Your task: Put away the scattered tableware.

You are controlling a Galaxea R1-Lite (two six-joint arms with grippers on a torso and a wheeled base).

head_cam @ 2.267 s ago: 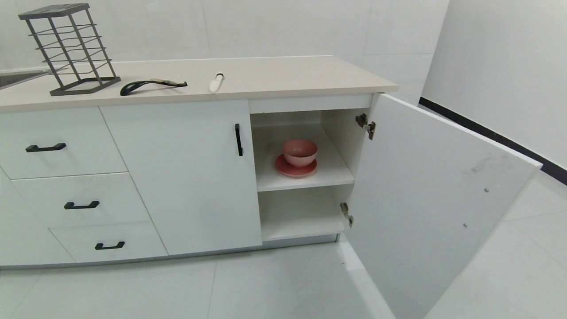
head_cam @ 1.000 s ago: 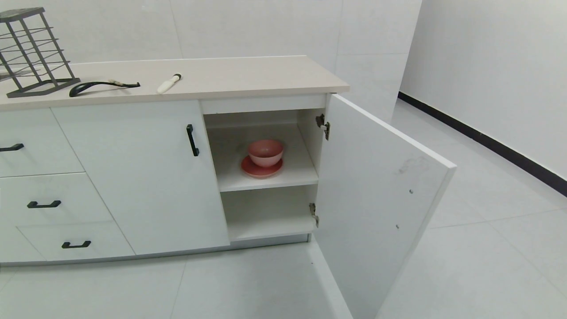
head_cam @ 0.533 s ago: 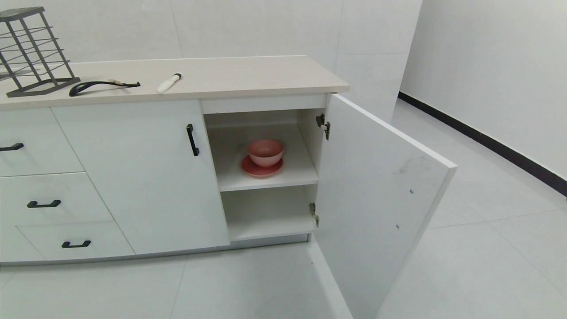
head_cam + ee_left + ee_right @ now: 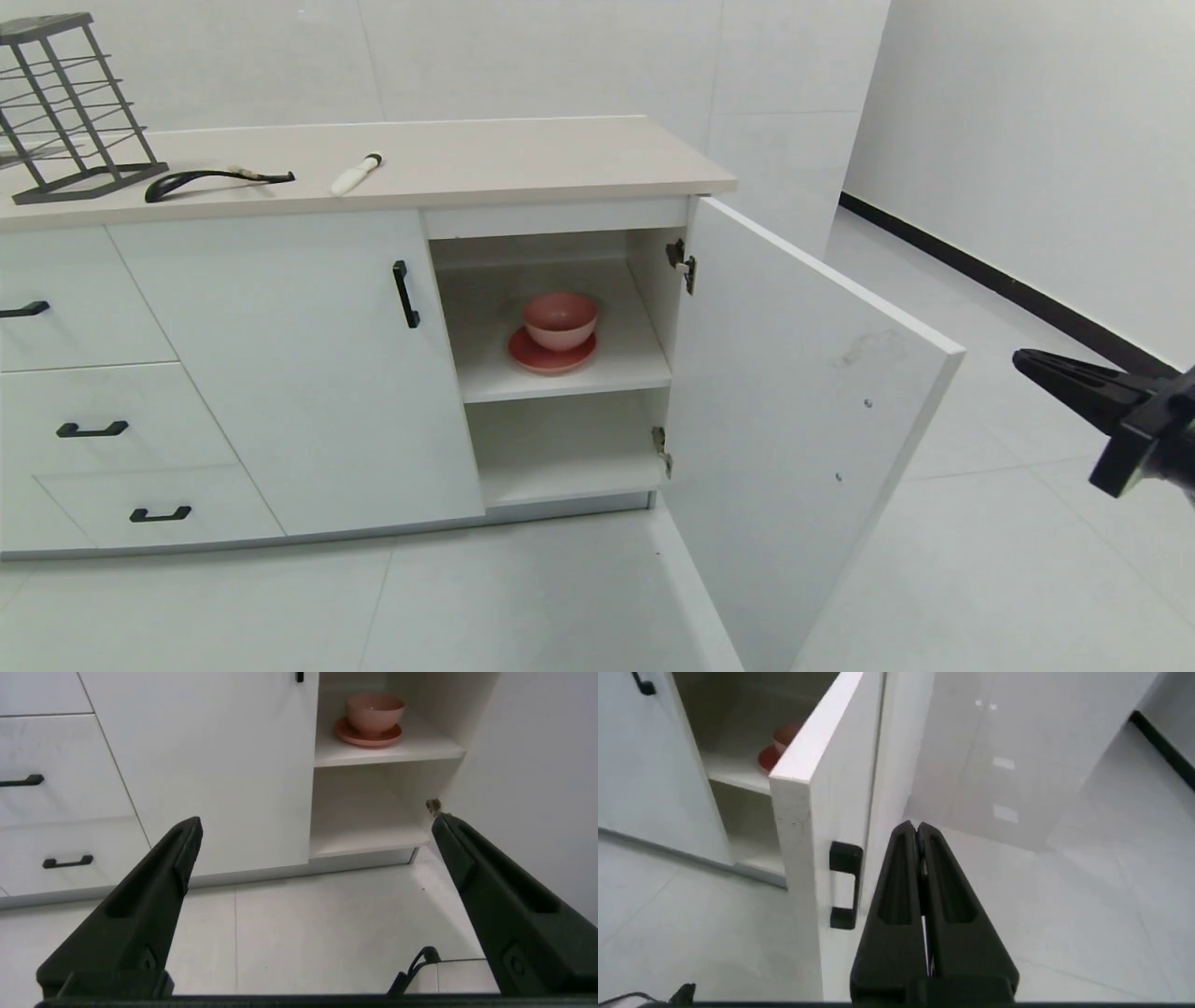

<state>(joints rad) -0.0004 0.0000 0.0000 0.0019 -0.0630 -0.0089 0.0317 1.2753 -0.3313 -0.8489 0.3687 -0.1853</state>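
countertop (image 4: 523,154) holds a ladle (image 4: 217,174), handle pointing right; left pincer (image 4: 316,823) gapes empty, right pincer (image 4: 917,829) closed.

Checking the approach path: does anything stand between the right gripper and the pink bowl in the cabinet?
Yes: the open cabinet door stands between the right gripper, on its handle side, and the pink bowl on the upper shelf.

Bright, even light — faint shadows, bowed edges

Pink bowl (image 4: 559,320), red plate (image 4: 543,363), white cabinet (image 4: 280,373)
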